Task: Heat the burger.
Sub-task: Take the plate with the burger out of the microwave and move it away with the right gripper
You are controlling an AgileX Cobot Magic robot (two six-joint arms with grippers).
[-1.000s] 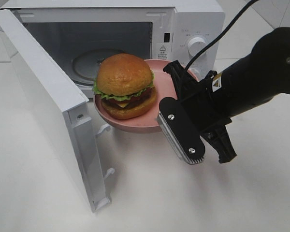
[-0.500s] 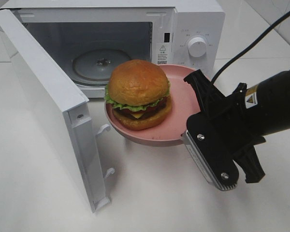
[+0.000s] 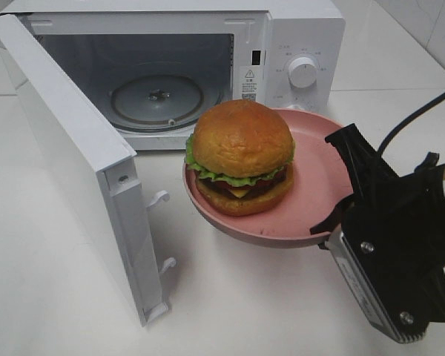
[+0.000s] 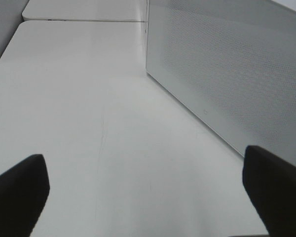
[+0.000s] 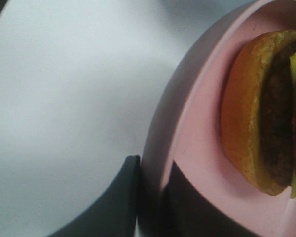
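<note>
The burger [image 3: 241,152], with its golden bun, lettuce, cheese and patty, sits upright on a pink plate [image 3: 267,236]. The plate hangs above the table in front of the open microwave [image 3: 297,30], right of its cavity. My right gripper [image 3: 341,185] is shut on the plate's right rim. The right wrist view shows its fingers [image 5: 130,170] pinching the plate [image 5: 197,133] beside the burger [image 5: 256,113]. My left gripper [image 4: 148,185] is open over bare table, with nothing between its fingers; it does not show in the exterior high view.
The microwave door [image 3: 67,141] swings wide open toward the front left. A glass turntable [image 3: 157,96] lies inside the cavity. The door's perforated panel [image 4: 227,64] stands close by the left gripper. White table [image 3: 230,304] spreads in front.
My right gripper has carried the plate and burger to the right and toward the front, away from the microwave opening. The left gripper stays open.
</note>
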